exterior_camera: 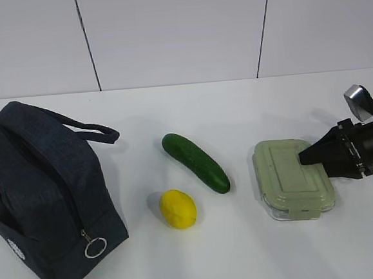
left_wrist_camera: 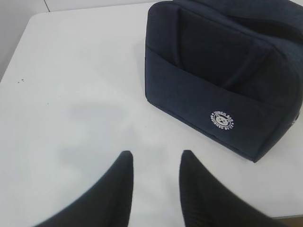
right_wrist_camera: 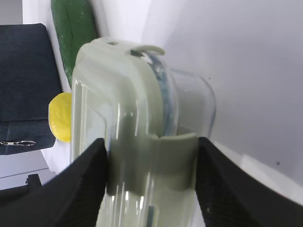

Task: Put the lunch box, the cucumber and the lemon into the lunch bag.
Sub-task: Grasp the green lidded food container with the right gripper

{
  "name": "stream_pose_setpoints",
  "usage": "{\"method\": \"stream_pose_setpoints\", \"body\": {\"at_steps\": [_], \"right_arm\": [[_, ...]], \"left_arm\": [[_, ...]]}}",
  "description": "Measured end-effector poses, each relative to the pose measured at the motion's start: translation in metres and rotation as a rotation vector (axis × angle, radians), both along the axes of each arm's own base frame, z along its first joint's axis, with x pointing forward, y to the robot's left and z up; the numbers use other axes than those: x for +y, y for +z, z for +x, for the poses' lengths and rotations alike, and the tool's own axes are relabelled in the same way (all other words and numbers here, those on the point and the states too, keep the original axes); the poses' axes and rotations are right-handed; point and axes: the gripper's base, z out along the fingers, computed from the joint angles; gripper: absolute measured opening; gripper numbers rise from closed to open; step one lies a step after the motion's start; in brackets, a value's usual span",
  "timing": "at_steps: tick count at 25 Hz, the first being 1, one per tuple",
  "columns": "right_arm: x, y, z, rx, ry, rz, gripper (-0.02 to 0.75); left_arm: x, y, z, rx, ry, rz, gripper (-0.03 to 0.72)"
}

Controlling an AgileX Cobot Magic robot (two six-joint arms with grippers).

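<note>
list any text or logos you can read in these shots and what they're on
Round white badge on the front of the lunch bag: ring of lettering around a small face-like figure, too small and blurred to read.
Lunch box, cucumber, lemon: no text visible.

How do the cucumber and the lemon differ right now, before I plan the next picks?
The cucumber is dark green, long and slightly curved; the lemon is bright yellow, short and oval. The cucumber lies slanted, farther back on the table; the lemon sits nearer the camera, just beside the cucumber's middle. Both lie untouched between the lunch bag and the lunch box.
</note>
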Motion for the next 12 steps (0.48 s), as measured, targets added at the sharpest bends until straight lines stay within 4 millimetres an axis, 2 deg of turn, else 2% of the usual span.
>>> {"method": "stream_pose_setpoints", "body": {"at_steps": [12], "right_arm": [[0.0,0.0002,0.0003,0.0,-0.004,0.002,0.414]], "left_arm": [[0.0,0.0,0.0,0.0,0.0,0.0,0.242]]}}
